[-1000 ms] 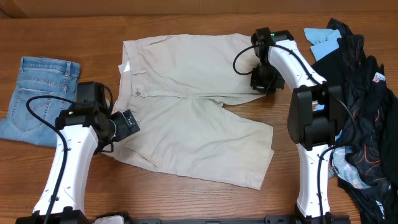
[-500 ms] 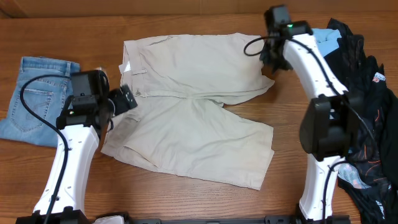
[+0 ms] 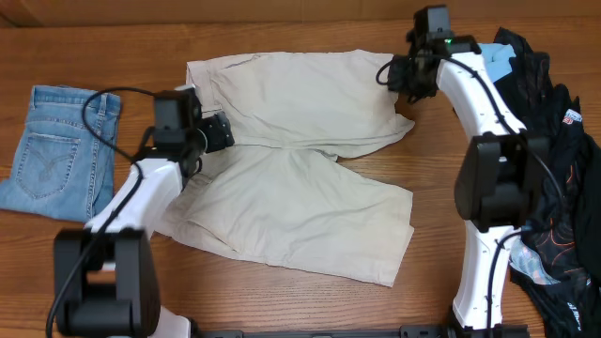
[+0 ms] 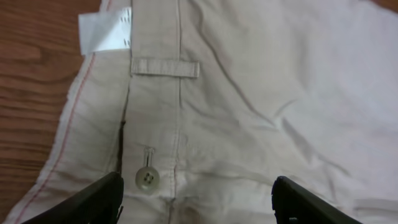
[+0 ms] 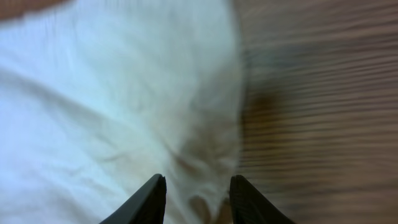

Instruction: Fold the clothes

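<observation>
Shorts (image 3: 300,188) lie waist-left. My left pincer (image 4: 198,193), apart, sits over the waistband (image 4: 155,118); right pincer (image 5: 196,196), slightly apart, at the leg hem (image 5: 231,93)

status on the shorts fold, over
Left gripper open above waistband button. Right gripper open at leg hem. Khaki shorts spread out, unfolded. Denim shorts and dark heap off to the sides.

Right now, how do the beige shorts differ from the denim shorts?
The beige shorts are larger, the denim shorts smaller. The beige shorts lie spread open mid-table, legs apart; the denim shorts look folded in half, off to one side. Both lie flat on the table.
</observation>
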Available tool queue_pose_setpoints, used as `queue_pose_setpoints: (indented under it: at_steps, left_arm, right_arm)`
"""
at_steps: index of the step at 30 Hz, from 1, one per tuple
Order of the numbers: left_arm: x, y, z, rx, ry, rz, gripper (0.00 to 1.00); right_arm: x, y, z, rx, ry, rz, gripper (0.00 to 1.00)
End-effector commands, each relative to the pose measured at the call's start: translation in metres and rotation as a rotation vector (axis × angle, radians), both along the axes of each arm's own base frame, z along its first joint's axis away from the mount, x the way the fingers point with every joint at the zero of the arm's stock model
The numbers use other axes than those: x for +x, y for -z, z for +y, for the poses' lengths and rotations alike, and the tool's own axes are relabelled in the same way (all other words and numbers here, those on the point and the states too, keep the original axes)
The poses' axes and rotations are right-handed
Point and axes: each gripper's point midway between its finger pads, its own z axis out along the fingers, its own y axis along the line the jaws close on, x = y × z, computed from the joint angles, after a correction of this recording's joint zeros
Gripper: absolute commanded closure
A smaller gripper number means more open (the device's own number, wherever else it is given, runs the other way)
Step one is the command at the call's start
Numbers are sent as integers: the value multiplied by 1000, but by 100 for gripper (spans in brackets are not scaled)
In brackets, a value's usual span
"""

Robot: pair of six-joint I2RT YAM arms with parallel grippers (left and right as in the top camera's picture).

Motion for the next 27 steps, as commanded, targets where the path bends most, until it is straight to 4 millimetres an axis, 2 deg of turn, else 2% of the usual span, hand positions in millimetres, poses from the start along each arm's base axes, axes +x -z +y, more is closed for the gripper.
queue_pose_setpoints:
  at_steps: [1, 5, 9, 11, 13, 15, 18, 21, 25, 27]
  left_arm:
    - [3, 25, -2, 12, 19, 37, 21]
    - [-4, 52, 3, 47, 20, 104, 21]
    - [-23, 81, 16, 109, -13, 219, 21]
    - [-35, 94, 24, 149, -34, 284, 21]
    - [-47, 102, 33, 195, -56, 340, 21]
    - [-59, 106, 44, 240, -80, 391, 23]
    - [-73, 110, 55, 249, -102, 452, 28]
    - [-82, 112, 68, 241, -135, 488, 27]
    - [-82, 113, 70, 215, -114, 493, 24]
    - [-82, 113, 69, 229, -83, 489, 22]
  right_arm:
    - [-7, 18, 18, 80, -118, 32, 63]
    - [-10, 35, 18, 78, -124, 62, 63]
    - [-14, 57, 15, 64, -116, 106, 62]
    - [-16, 69, -1, -13, -75, 132, 59]
    - [-15, 75, -28, -136, 4, 139, 54]
    - [-12, 74, -46, -217, 42, 125, 49]
    - [-8, 73, -61, -247, 67, 110, 36]
    - [-6, 73, -68, -218, 81, 110, 34]
    - [-9, 74, -67, -181, 78, 125, 33]
    - [-12, 69, -65, -174, 75, 134, 29]
